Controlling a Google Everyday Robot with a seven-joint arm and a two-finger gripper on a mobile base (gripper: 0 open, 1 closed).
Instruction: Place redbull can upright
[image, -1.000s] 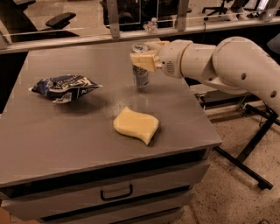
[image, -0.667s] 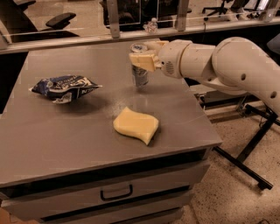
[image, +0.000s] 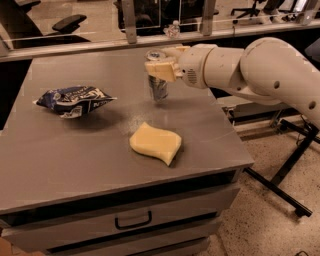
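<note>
One camera view only, looking down across a grey table (image: 60, 170) from its front edge. Read as a dial, with twelve o'clock at the far edge and six o'clock at the drawers.

Finds the redbull can (image: 159, 90) at about one o'clock, well in from the far edge. Stands upright, silver lid up, base on the tabletop as far as can be told. Leaves the lower body bare and hides the upper body behind the tool.

Shows the gripper (image: 160, 62) opening around the upper half of the can, with one cream finger (image: 161, 70) across the near side and the other behind, close to the rim. Comes in from three o'clock on a thick white arm (image: 260, 70) held level above the table's right edge.

Places a yellow sponge (image: 156, 143) near the dial's centre, at six o'clock from the can and well apart from it. Lies flat with a wavy outline.

Places a dark blue snack bag (image: 74, 99) at ten o'clock, crumpled, at nine o'clock from the can and well apart.

Shows a drawer handle (image: 133, 220) at six o'clock under the tabletop, speckled floor (image: 260, 225) at four o'clock, and a black office chair (image: 67, 22) beyond eleven o'clock.
</note>
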